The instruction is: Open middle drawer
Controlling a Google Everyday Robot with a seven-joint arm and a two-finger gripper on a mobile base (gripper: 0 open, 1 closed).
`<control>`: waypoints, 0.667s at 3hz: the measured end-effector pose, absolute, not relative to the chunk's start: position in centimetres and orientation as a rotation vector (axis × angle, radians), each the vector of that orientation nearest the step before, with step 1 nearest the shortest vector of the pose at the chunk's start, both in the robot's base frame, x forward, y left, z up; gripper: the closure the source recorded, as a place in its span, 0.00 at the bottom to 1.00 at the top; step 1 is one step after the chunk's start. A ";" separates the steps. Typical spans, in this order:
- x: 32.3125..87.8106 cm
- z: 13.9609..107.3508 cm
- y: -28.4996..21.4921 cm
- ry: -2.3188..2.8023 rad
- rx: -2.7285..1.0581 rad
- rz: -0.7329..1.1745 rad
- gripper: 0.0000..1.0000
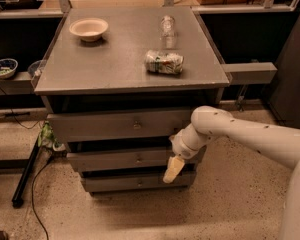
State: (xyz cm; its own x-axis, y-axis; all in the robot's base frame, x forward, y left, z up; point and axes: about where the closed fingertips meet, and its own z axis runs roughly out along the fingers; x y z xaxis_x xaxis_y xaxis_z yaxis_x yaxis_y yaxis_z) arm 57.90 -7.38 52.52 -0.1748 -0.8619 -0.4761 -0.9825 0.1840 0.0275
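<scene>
The grey wooden cabinet (130,79) has three drawers. The middle drawer (120,160) is its second front, plain and flat with a small round knob (138,159) at the centre; it sits slightly forward of the cabinet with a dark gap above it. My white arm (240,134) reaches in from the right. The gripper (173,170) hangs pointing down in front of the right end of the middle drawer, its cream fingertip overlapping the lowest drawer (138,182). It is to the right of the knob.
On the cabinet top lie a beige bowl (89,29), a clear plastic bottle (167,26) and a green can on its side (163,62). A black pole (26,176) and cables lie on the floor at left. A low shelf with a bowl (4,67) stands at far left.
</scene>
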 end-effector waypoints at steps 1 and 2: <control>57.9 52.5 -7.4 2.113 -1.741 0.472 0.00; 57.7 52.2 -7.3 2.116 -1.747 0.452 0.00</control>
State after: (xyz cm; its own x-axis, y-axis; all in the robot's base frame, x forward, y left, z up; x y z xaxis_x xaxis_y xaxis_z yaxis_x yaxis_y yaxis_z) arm 57.70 -7.28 52.23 -0.1720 -0.8678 -0.4662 -0.9825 0.1852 0.0177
